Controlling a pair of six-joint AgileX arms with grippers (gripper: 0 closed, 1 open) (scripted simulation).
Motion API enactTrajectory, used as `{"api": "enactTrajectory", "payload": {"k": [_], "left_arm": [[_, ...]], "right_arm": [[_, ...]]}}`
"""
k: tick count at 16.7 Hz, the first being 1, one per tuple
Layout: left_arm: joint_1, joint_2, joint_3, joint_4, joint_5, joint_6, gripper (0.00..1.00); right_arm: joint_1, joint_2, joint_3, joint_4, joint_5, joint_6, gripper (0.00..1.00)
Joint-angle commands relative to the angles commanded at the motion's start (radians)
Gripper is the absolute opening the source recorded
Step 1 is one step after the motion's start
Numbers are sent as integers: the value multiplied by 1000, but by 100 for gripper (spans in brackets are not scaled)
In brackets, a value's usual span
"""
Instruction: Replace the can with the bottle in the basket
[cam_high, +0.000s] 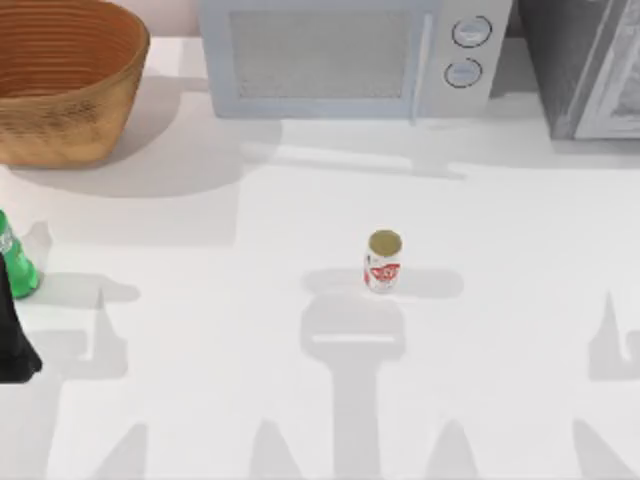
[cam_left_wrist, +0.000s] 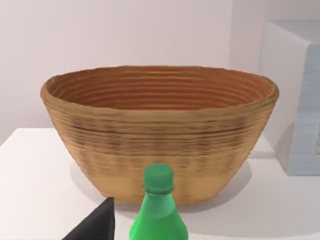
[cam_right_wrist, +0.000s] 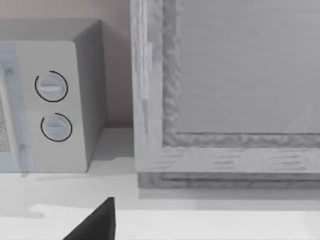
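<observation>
Far left of the white bench (cam_high: 250, 330), the left arm's black end effector (cam_high: 14, 335) sits right at the edge with the small green plastic bottle with the pale label band (cam_high: 14, 262). From the wrist view the bottle's green cap (cam_left_wrist: 159, 178) pokes up right next to one dark fingertip (cam_left_wrist: 96, 223), but honestly I can't tell if the fingers are pinching it or just spread around it. The bottle is upright, near the left edge, in front of the basket and apart from it.

Behind it, back left corner: the big round tan-brown woven wicker basket with the orange-brown ribbed inside (cam_high: 60, 80), sitting on the bench. What I can see of its inside is bare ribbing.

Moving right, the small white cylindrical can with red markings and a dull gold top (cam_high: 383, 262) stands upright around the middle of the bench, well apart from both basket and bottle.

Behind the can there's a pale grey microwave with two round knobs (cam_high: 350, 55) along the back, then a grey cabinet-like box (cam_high: 590, 70) in the back right corner.

The right arm's wrist view faces that microwave and box, with one dark fingertip (cam_right_wrist: 95, 222) showing; can't tell its state either
</observation>
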Motion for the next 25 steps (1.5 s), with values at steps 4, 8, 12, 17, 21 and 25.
{"api": "enactTrajectory", "payload": {"k": [4,8,12,17,21,25], "left_arm": [[14,87,-6,61,4,1,100],[37,285,0,235,27,6,100],[64,554,12,480,63,14,100],[103,943,23,823,113,26,100],[134,1252,31,1093,152,36,100],[163,1532,36,1334,187,45,100]], "right_arm": [[0,0,0,0,0,0,100],[0,0,0,0,0,0,100],[0,0,0,0,0,0,100],[0,0,0,0,0,0,100],[0,0,0,0,0,0,100],[0,0,0,0,0,0,100]]}}
